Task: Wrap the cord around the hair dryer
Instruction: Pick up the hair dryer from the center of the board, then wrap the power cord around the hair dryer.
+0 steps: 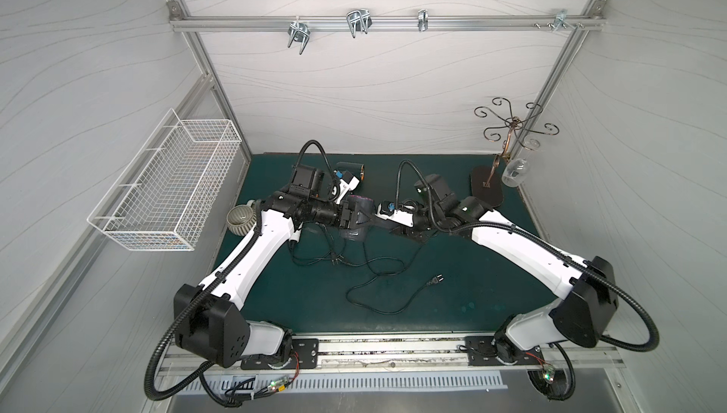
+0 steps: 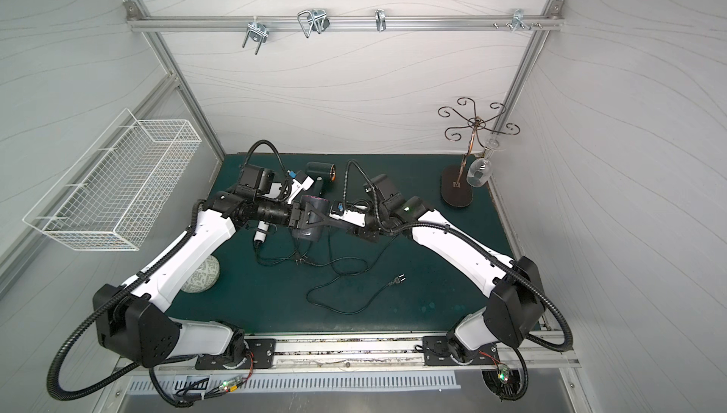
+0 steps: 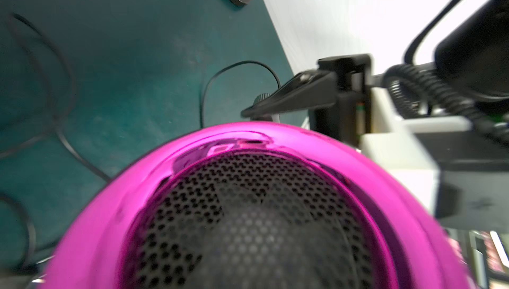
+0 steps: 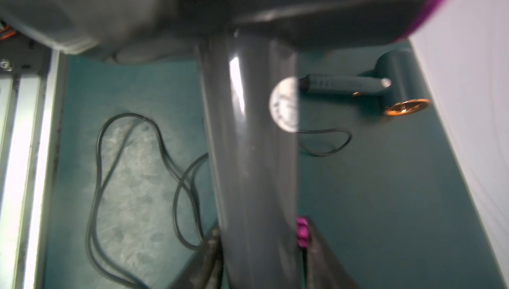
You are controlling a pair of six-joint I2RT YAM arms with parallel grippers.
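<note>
Both arms meet mid-mat. The hair dryer [image 1: 351, 232], grey with a pink rear ring, sits between them and looks to be held up off the green mat [image 1: 472, 273].

- Left gripper [image 1: 360, 218]: comes in from the left and straddles the barrel. Its wrist view is filled by the dryer's mesh back, with no fingers in sight. Can't tell whether it is pinching or only around the barrel.
- Right gripper [image 4: 261, 246]: one finger on each side of the handle, very close to it. The picture is blurred, so I can't tell whether it is clamped or slack.
- Cord [image 4: 97, 163]: lies in loose loops on the mat, nearer than the dryer. Its plug [image 1: 434, 281] is at the near right end. No turn sits on the handle or barrel.
- A second, dark dryer [image 1: 350, 171] lies at the far edge, apart from the work.

Step in hand, as I read it: settling the grip, with the dryer shared between the two grippers and wrapping not begun.

Next move likely calls for one gripper to hold the body firm and steady. The other would drop to the cord close to where it leaves the handle. Then it would lead the cord round the handle, keeping light tension so the loops don't snag on the other cords nearby.
</note>
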